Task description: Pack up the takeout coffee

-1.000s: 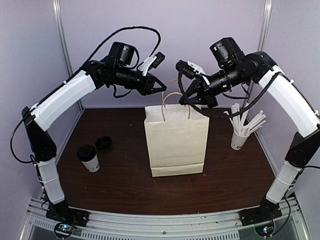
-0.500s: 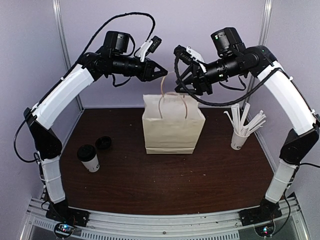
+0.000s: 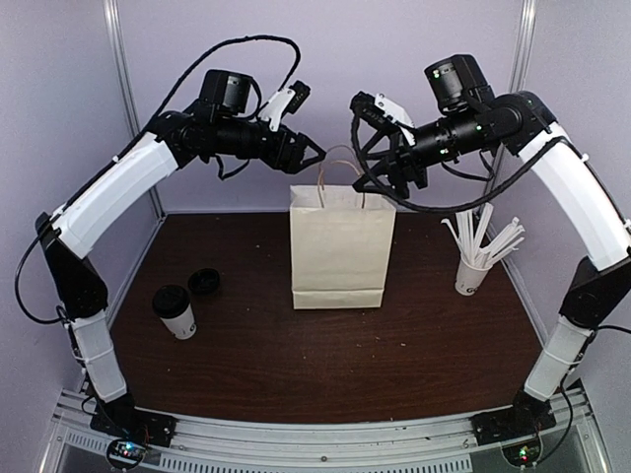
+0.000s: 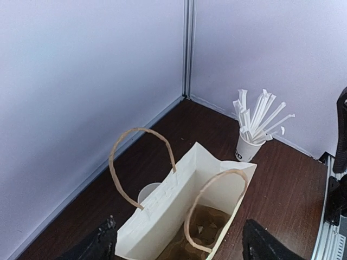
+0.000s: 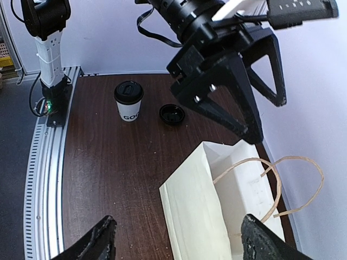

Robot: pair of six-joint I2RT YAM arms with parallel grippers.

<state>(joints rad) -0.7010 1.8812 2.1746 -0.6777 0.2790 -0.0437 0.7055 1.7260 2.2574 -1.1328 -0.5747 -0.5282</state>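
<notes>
One takeout coffee (image 3: 175, 311) (image 5: 128, 101), a white cup with a black lid, stands at the table's left. A loose black lid (image 3: 204, 282) (image 5: 172, 114) lies beside it. The white paper bag (image 3: 338, 246) (image 4: 162, 216) (image 5: 206, 216) stands upright and open at mid-table, handles free. Brown pulp shows at its bottom (image 4: 214, 225). My left gripper (image 3: 311, 156) (image 4: 179, 246) hovers open above the bag's left rim. On the other side my right gripper (image 3: 377, 169) (image 5: 181, 241) is open above the right rim. Neither holds anything.
A white cup of long white sticks (image 3: 471, 276) (image 4: 248, 149) stands at the right. A pale round rim (image 4: 145, 192) shows on the table just behind the bag. Walls close in the back and both sides.
Both grippers have opened and let go of the bag's handles. The bag has shifted back and now stands narrower and upright on the table. Both arms rose slightly.
</notes>
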